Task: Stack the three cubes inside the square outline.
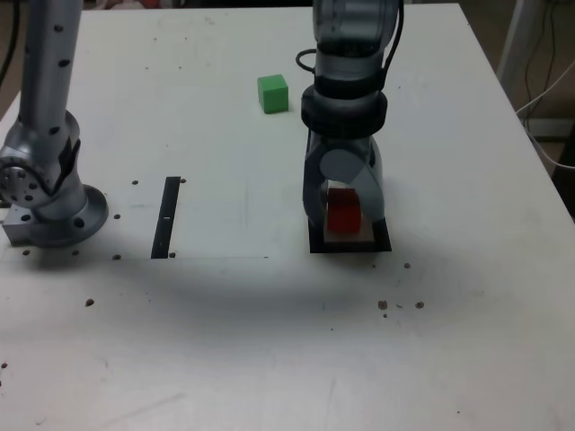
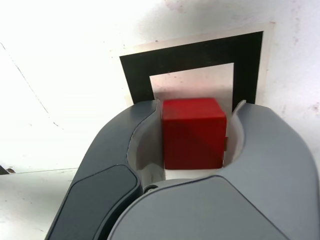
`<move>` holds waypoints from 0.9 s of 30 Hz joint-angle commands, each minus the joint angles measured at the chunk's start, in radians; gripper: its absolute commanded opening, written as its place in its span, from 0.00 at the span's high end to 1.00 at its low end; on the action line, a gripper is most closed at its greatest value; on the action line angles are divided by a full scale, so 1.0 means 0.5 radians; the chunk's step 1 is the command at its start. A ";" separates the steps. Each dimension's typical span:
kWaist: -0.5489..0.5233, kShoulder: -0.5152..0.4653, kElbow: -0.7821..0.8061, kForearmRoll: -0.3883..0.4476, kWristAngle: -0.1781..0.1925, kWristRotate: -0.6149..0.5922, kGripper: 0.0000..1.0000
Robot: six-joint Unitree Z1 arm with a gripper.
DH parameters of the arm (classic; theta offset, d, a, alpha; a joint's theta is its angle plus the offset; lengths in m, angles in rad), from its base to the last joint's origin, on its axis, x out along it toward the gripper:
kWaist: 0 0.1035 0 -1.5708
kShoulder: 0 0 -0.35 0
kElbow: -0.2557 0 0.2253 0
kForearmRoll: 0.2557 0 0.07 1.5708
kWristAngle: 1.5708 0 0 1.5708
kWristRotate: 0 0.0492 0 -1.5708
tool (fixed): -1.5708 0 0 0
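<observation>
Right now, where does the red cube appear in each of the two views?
Exterior view: the red cube is right of centre, between the end effector jaws, over the square outline.
Wrist view: the red cube fills the middle, between the grey jaws, over the outline's pale centre.
Shared landmark: the square outline, a black frame around the cube in both.
</observation>
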 commanded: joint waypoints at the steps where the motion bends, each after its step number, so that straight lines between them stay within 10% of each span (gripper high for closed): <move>1: -0.004 -0.001 0.007 -0.005 0.003 0.004 0.04; 27: 0.368 -0.066 -0.113 0.207 0.171 0.131 0.01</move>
